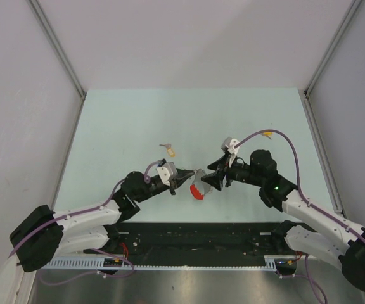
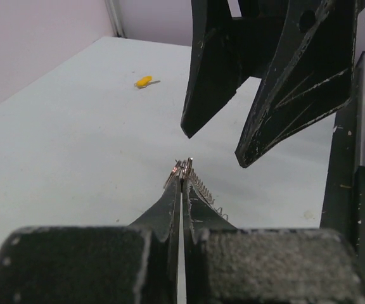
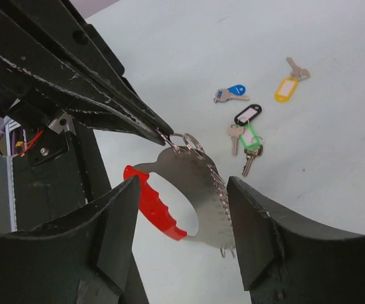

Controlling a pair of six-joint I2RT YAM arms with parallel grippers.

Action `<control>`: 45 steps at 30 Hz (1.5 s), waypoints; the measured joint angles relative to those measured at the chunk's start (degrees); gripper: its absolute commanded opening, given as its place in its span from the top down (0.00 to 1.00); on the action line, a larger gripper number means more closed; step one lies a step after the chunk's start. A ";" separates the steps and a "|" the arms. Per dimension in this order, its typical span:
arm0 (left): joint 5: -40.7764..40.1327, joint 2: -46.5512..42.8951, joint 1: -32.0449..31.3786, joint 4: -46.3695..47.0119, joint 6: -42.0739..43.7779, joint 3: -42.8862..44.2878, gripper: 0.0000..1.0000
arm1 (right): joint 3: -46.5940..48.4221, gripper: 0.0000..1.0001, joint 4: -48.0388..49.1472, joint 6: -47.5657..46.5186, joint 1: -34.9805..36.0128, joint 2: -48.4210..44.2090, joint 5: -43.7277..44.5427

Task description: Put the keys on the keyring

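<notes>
The keyring [image 3: 195, 180], a silver toothed plate with a red plastic arc [image 3: 154, 209], hangs above the table between the two arms [image 1: 198, 188]. My left gripper [image 2: 182, 170] is shut on the small wire rings at its top [image 3: 185, 142]. My right gripper [image 3: 182, 182] is open, one finger [image 3: 116, 215] beside the red arc and the other beside the toothed edge. Several keys lie on the table beyond: blue head [image 3: 233, 94], yellow tag [image 3: 286, 87], black tag [image 3: 247, 115], green tag [image 3: 252, 136].
One yellow-tagged key [image 1: 268, 133] lies far right on the pale green table [image 1: 119, 126], also in the left wrist view [image 2: 143, 81]. A beige-tagged key [image 1: 170, 150] lies near the table's middle. Grey walls enclose the table on three sides.
</notes>
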 measured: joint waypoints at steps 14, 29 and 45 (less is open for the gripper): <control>2.73 0.02 0.00 6.25 -6.29 -1.03 1.00 | 0.00 0.58 6.75 -3.17 1.22 1.49 -5.20; 4.79 1.42 0.00 8.26 -9.01 -1.03 1.00 | 0.00 0.64 7.06 -4.52 1.33 3.45 -8.48; 5.60 1.99 0.00 8.37 -12.44 -1.03 1.00 | 0.02 0.80 6.91 -5.46 1.44 2.84 -9.55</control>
